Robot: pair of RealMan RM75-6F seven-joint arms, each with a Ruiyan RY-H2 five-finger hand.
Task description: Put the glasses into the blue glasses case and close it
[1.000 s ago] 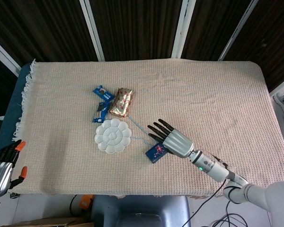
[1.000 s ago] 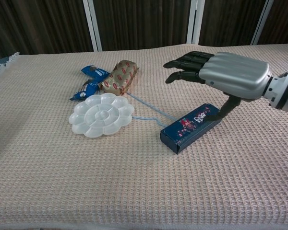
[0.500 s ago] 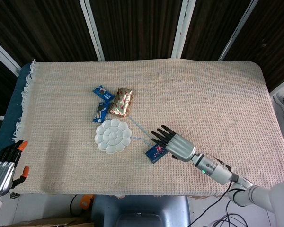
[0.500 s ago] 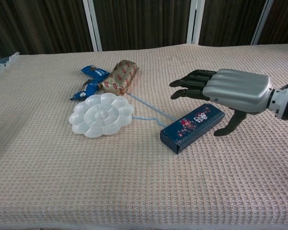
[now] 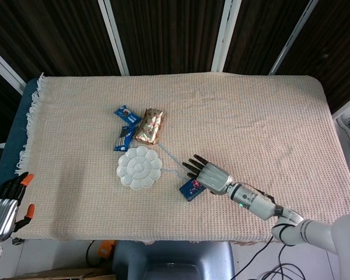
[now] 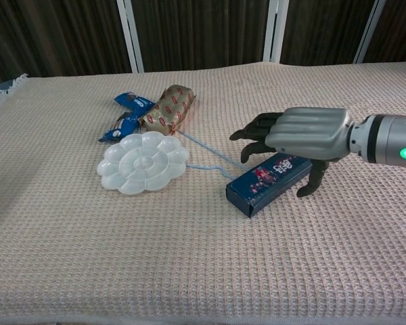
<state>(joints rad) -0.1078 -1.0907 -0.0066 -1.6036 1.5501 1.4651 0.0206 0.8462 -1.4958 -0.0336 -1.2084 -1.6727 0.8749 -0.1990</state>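
Glasses case (image 6: 271, 174), blue, closed, lies on the cloth-covered worktop (image 5: 268, 116) near the front edge, right of centre. Right hand (image 6: 299, 135) is directly over its far end, fingers apart and curved downward, thumb reaching down on the near side of the box. Contact is close: fingertips appear at or just above the lid, but whether they touch I cannot tell. Nothing is gripped yet.

Change from a second ago: the hand sat higher and flatter above the case then, fingers stretched out level. It has since come down and the fingers have curled toward the box. Head view agrees, with the hand (image 5: 207, 175) now tucked closer over the case (image 5: 192, 188). Case itself has not shifted.

Reading for the task: this looks like the approach to grasp or open the case. It is not open, and no glasses are clearly visible; a thin pale blue cord (image 6: 206, 154) runs from beside the case toward the white flower-shaped palette (image 6: 143, 162), nature unclear.

Further out: gold wrapped packet (image 6: 168, 108) and blue snack wrappers (image 6: 126, 115) behind the palette, unmoved. Left hand (image 5: 3, 204) hangs off the worktop's left front corner, fingers loosely apart, holding nothing.
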